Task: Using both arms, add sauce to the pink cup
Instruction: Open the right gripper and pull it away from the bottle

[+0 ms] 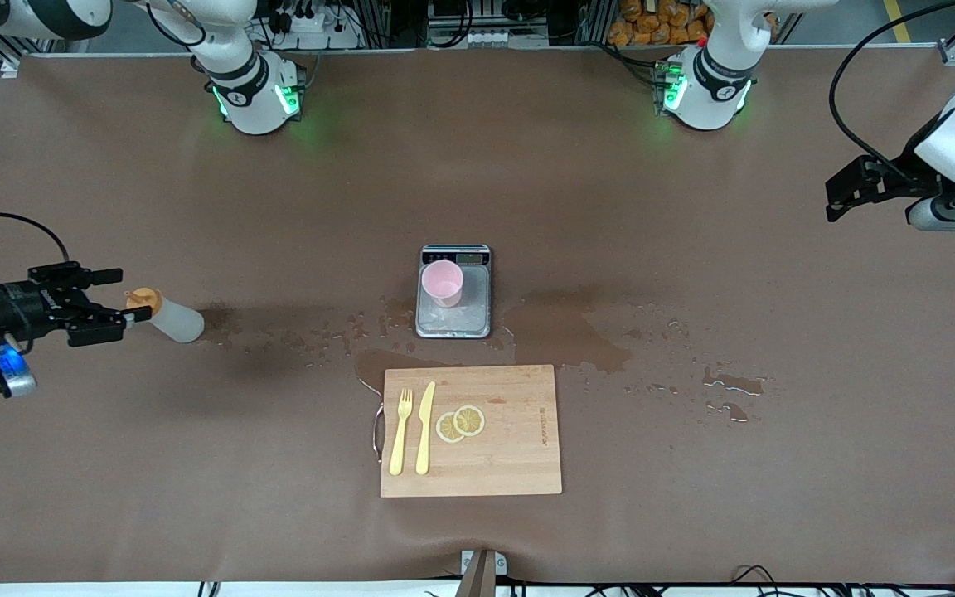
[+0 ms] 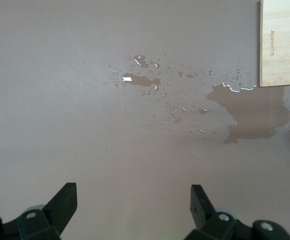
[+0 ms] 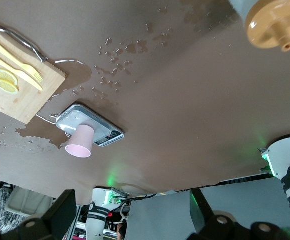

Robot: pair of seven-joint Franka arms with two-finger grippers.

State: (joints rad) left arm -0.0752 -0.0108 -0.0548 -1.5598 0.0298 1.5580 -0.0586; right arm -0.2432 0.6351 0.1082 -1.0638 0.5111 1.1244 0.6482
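Your right gripper (image 1: 125, 294) is at the right arm's end of the table, fingers wide, nothing held. The sauce (image 1: 167, 316) stands upright just past the fingertips, its orange cap on top. Between the bottle and the scale (image 1: 454, 291) the table (image 1: 693, 514) has only wet spots (image 1: 312, 332). The pink cup (image 1: 442, 283) stands on the scale. The cutting board (image 1: 471, 431), nearer the camera than the scale, holds a fork (image 1: 400, 431), knife (image 1: 425, 427) and lemon slices (image 1: 460, 423). Your left gripper (image 2: 132, 202) waits at the left arm's end, fingers wide, over bare table near puddles (image 2: 250, 112).
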